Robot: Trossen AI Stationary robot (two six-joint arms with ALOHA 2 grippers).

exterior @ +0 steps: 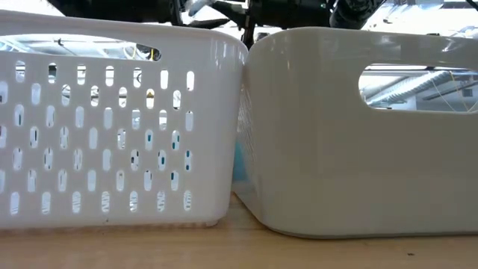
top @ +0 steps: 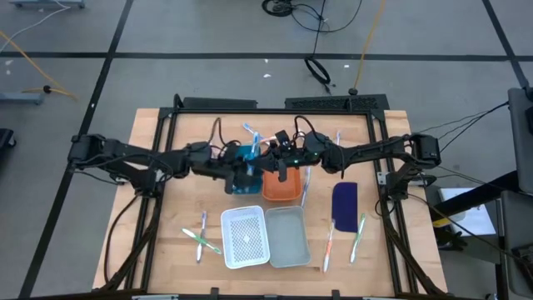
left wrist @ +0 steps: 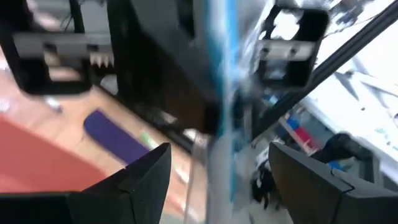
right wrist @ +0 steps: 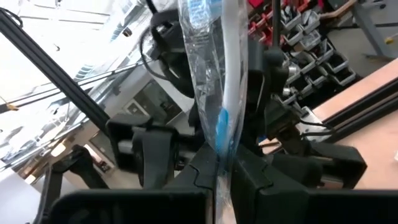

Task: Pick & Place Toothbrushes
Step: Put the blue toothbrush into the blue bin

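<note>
Both arms meet over the middle of the table, above a teal bin (top: 283,187). My right gripper (right wrist: 219,171) is shut on a blue-and-white toothbrush (right wrist: 214,74) in a clear wrapper, also seen as the toothbrush (top: 251,137) from above. My left gripper (left wrist: 217,180) is open, its fingers standing on either side of the same toothbrush (left wrist: 221,93) without touching it. Other toothbrushes lie flat on the table at the left (top: 200,236) and at the right (top: 329,243), (top: 358,236). My right gripper pinches one end of the wrapped toothbrush (right wrist: 219,146) between its two fingers. The rest of the toothbrush sticks out past the fingertips. It is lifted clear, above the bins.
A white perforated basket (top: 244,237) and a plain pale tub (top: 288,236) stand side by side near the front edge and fill the low view. A dark blue flat oblong piece (top: 345,202) lies at the right. A black frame (top: 275,104) borders the table.
</note>
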